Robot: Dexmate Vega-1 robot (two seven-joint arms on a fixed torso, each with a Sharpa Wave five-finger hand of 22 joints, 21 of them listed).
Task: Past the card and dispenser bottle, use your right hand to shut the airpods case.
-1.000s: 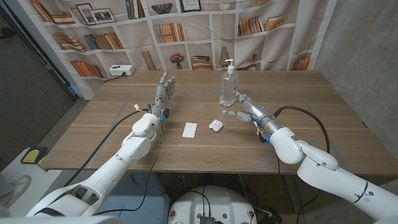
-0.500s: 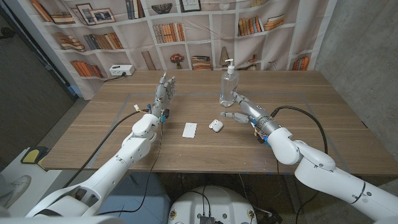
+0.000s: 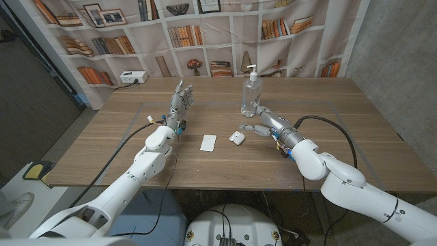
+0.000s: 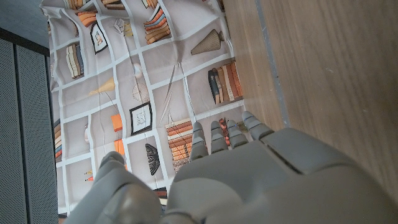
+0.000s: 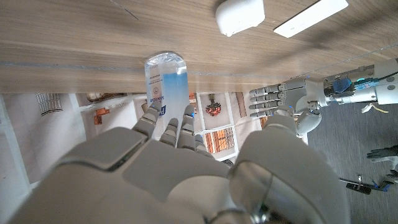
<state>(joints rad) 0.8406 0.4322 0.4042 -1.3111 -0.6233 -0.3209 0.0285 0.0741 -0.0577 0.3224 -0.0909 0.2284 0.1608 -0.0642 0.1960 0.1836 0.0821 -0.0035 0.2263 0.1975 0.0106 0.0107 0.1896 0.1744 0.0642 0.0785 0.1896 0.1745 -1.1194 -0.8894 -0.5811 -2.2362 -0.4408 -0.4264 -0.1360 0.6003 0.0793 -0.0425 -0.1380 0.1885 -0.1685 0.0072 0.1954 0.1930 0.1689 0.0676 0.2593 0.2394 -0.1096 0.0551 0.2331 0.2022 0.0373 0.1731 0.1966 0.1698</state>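
Right robot hand [image 3: 260,120]: it holds nothing, and its fingers are spread apart. It stands just to the right of the airpods case and close in front of the dispenser bottle. Whether it touches the bottle I cannot tell. The forearm comes in from the lower right with a black cable [image 3: 336,123] looping behind it.
Left robot hand [image 3: 180,100]: it is held level over the worktop [image 3: 123,147], fingers straight and a little apart, empty, well away from the case.
Airpods case [image 3: 236,137]: small and white, it lies on the worktop between the card and the right robot hand. Whether the lid is open I cannot tell.
Card [image 3: 208,142]: white, flat on the worktop, just left of the case.
Dispenser bottle [image 3: 250,91]: clear, with a white pump, standing upright behind the case. It has a label with blue letters, too small to read with certainty.
Backdrop [image 3: 225,34]: a printed curtain of bookshelves behind the worktop.
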